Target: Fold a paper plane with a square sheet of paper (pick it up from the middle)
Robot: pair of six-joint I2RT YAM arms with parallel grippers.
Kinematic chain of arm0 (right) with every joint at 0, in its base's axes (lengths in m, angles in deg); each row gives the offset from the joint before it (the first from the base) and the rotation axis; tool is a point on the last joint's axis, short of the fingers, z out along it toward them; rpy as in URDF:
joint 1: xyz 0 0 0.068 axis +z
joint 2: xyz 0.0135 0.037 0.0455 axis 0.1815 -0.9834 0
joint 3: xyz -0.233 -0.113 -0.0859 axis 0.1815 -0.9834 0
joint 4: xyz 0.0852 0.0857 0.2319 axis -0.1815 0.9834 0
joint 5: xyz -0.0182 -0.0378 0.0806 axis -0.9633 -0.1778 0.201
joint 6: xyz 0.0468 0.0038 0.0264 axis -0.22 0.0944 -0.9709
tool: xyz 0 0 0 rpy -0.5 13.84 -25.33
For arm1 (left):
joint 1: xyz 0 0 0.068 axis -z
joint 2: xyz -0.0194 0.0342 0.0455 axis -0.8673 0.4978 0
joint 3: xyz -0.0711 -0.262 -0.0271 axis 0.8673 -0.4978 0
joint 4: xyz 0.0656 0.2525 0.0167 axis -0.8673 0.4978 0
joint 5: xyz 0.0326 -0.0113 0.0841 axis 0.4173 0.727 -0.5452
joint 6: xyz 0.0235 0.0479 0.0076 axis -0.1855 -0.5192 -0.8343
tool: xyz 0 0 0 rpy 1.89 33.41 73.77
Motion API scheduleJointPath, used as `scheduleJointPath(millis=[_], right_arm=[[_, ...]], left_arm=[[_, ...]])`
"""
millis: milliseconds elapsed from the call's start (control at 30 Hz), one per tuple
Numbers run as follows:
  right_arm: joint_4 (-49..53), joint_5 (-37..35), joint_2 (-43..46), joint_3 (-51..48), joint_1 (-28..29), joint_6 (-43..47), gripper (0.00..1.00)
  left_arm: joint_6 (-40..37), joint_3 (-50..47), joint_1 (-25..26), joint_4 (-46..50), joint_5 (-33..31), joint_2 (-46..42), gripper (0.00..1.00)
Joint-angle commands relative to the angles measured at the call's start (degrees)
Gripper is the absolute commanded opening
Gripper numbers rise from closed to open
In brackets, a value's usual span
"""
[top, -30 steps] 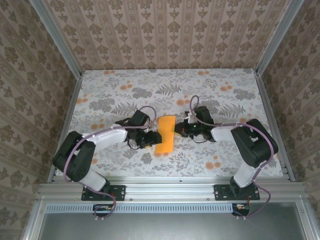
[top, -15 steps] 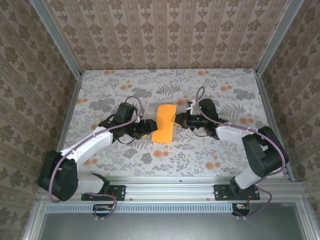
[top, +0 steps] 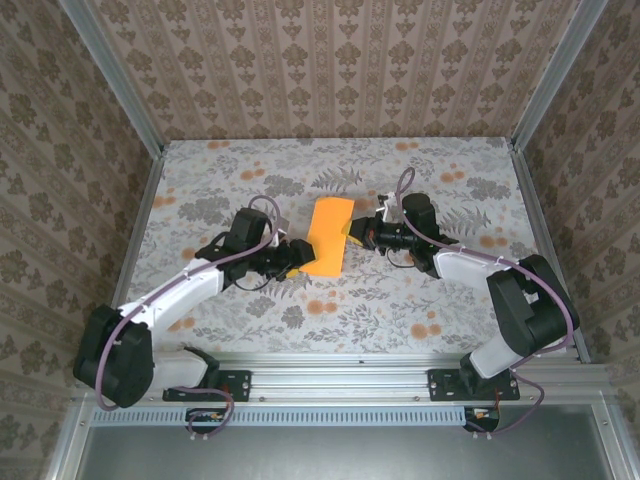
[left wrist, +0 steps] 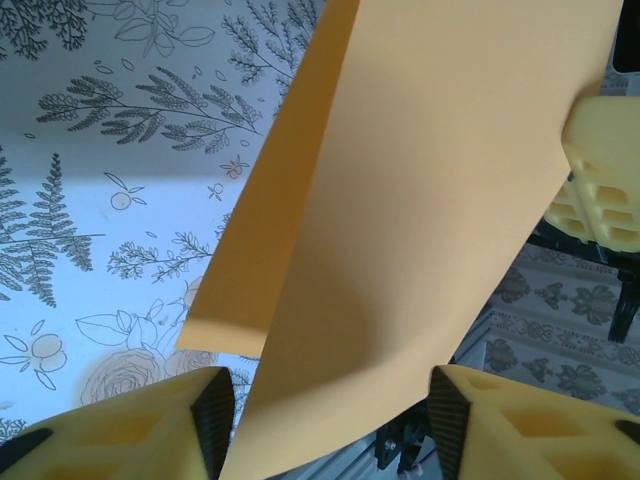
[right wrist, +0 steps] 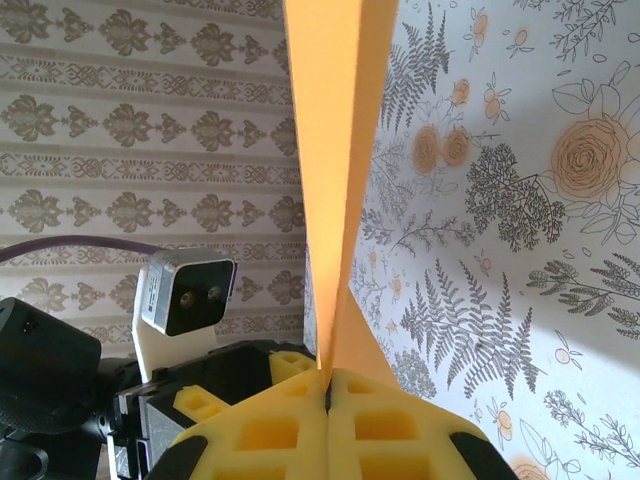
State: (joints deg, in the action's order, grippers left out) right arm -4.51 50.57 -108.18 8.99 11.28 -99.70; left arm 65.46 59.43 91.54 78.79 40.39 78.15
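R gripper point(top: 354, 235) is clamped shut on the sheet of paper point(top: 328, 237). On my R wrist cam its yellow pads point(right wrist: 270, 435) meet w/ the orange edge pinched in the seam, and the sheet point(right wrist: 335, 150) stands up from them on edge, folded over on itself. It's held mid-table, between both arms, over the flower-print tabletop point(top: 400, 300).

L gripper point(top: 298, 255): jaws apart, the sheet's lower end point(left wrist: 400, 250) sits in the gap btwn the two fingers point(left wrist: 150, 435); can't tell if either pad touches it.

In the way: the paper blocks most of my L wrist view, w/ a yellow R finger point(left wrist: 600, 170) poking out past its right edge. On R cam the L arm's white camera box point(right wrist: 185, 300) sits left of the sheet. Patterned walls point(top: 330, 70) on 3 sides, alu rail point(top: 340, 375) along the near edge
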Motion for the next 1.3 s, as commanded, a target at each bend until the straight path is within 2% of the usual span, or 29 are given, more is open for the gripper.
scheduleJointPath(millis=[0, 200, 533, 833, 1267], right_arm=[[-1.8, 1.2, 1.1, 1.2, -0.3, -0.6, 0.04], [-2.6, 1.3, -0.1, 0.8, -0.3, -0.5, 0.04], [-3.8, 2.7, -2.4, 0.2, -0.1, -0.3, 0.04], [-3.3, 2.8, -6.3, -0.4, 1.2, 2.6, 0.04], [5.2, 1.5, -11.6, -0.8, 1.3, 12.5, 0.05]], left_arm=[[1.0, 0.0, -0.5, -0.6, 1.4, -1.8, 0.49], [-1.0, 1.1, -0.8, 3.9, 0.1, -2.9, 0.34], [-2.1, 1.5, -0.9, 5.0, 0.1, -1.7, 0.05], [-4.4, 2.5, 0.6, 6.7, -0.2, 2.5, 0.02], [-7.1, 4.5, 2.7, 7.0, -0.5, 12.1, 0.03]])
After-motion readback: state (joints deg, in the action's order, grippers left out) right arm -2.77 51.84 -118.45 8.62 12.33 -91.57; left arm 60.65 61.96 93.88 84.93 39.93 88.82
